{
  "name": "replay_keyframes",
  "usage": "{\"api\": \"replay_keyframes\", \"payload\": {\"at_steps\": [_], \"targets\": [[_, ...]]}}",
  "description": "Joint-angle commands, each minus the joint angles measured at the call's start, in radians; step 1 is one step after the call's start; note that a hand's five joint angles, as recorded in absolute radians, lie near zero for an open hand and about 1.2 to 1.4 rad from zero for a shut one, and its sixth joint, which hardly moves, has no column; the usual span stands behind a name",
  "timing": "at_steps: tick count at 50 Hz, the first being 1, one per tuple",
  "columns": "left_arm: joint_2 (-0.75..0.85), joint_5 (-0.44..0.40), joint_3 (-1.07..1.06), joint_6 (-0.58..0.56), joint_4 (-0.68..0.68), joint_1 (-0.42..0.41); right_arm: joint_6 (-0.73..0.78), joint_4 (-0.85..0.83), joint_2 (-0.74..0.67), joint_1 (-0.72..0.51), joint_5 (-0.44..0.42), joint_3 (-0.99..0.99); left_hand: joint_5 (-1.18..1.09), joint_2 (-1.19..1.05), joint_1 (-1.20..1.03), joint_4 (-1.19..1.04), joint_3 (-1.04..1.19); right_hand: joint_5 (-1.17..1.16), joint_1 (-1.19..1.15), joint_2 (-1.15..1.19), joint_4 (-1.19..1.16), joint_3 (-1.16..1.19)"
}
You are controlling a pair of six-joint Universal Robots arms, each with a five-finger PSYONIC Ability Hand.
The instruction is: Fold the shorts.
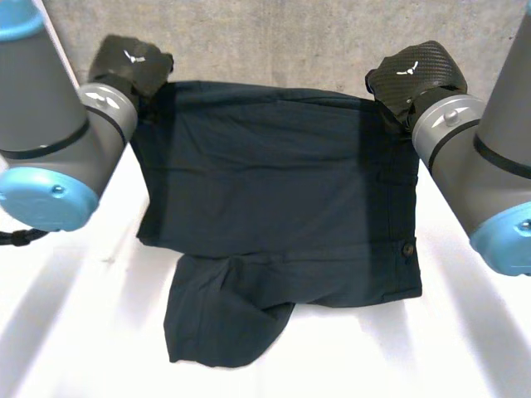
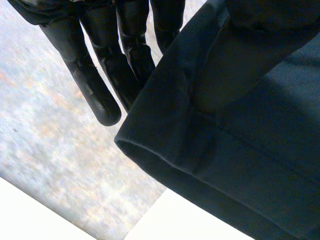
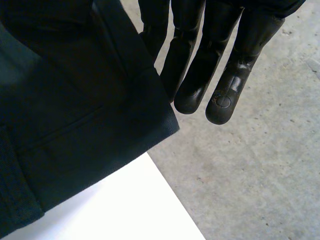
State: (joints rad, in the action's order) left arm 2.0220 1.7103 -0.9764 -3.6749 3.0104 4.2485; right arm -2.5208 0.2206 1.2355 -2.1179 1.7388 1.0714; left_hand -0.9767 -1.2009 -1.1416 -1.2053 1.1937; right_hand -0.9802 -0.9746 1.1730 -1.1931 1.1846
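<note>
We see the dark shorts [image 1: 274, 191] held up over the white table [image 1: 75, 332], their far edge raised between the two hands, with the concrete floor [image 1: 274, 41] beyond. The left hand [image 1: 129, 62] sits at the shorts' 10 o'clock corner and the right hand [image 1: 411, 75] at the 2 o'clock corner.

Toward 7 o'clock one leg lies crumpled and partly tucked under the rest of the cloth. A small button [image 1: 407, 248] shows near the 4 o'clock edge.

In the left wrist view we find the left hand's fingers [image 2: 92, 85] straight behind a hemmed corner of the shorts [image 2: 240, 150]. The thumb presses on the cloth's near face, so the corner is pinched. That corner hangs well above the table's edge [image 2: 30, 220], with the floor [image 2: 50, 125] behind it.

In the right wrist view the right hand's fingers [image 3: 230, 85] are also straight, just beside and behind the other corner of the shorts [image 3: 75, 110]. The cloth appears to be nipped between them and the thumb. The table's corner [image 3: 125, 210] lies below the cloth, and the floor [image 3: 250, 175] lies under the fingertips.
</note>
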Motion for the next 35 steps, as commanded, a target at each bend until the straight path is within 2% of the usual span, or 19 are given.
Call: {"api": "replay_keyframes", "payload": {"at_steps": [1, 10, 18, 26, 35], "targets": [[-0.072, 0.022, -0.067, 0.018, -0.024, -0.022, -0.026, -0.076, 0.045, 0.001, 0.016, 0.045, -0.245, -0.195, -0.255, -0.191, 0.203, -0.242, -0.422, 0.223, -0.203, 0.212], [-0.397, 0.029, -0.171, 0.019, -0.025, -0.073, -0.027, -0.106, 0.275, -0.004, 0.022, 0.084, -0.245, -0.195, -0.255, -0.191, 0.203, -0.242, -0.422, 0.223, -0.203, 0.212], [-0.630, 0.032, -0.182, 0.016, -0.030, -0.079, -0.026, -0.099, 0.469, -0.005, 0.024, 0.082, -0.245, -0.195, -0.255, -0.191, 0.203, -0.242, -0.422, 0.223, -0.203, 0.212], [-0.740, 0.035, -0.150, 0.016, -0.031, -0.073, -0.027, -0.107, 0.570, -0.007, 0.021, 0.076, -0.245, -0.195, -0.255, -0.191, 0.203, -0.242, -0.422, 0.223, -0.203, 0.212], [-0.714, 0.035, -0.137, 0.016, -0.033, -0.068, -0.027, -0.109, 0.572, -0.007, 0.021, 0.076, -0.245, -0.195, -0.255, -0.191, 0.203, -0.242, -0.422, 0.223, -0.203, 0.212]]}}
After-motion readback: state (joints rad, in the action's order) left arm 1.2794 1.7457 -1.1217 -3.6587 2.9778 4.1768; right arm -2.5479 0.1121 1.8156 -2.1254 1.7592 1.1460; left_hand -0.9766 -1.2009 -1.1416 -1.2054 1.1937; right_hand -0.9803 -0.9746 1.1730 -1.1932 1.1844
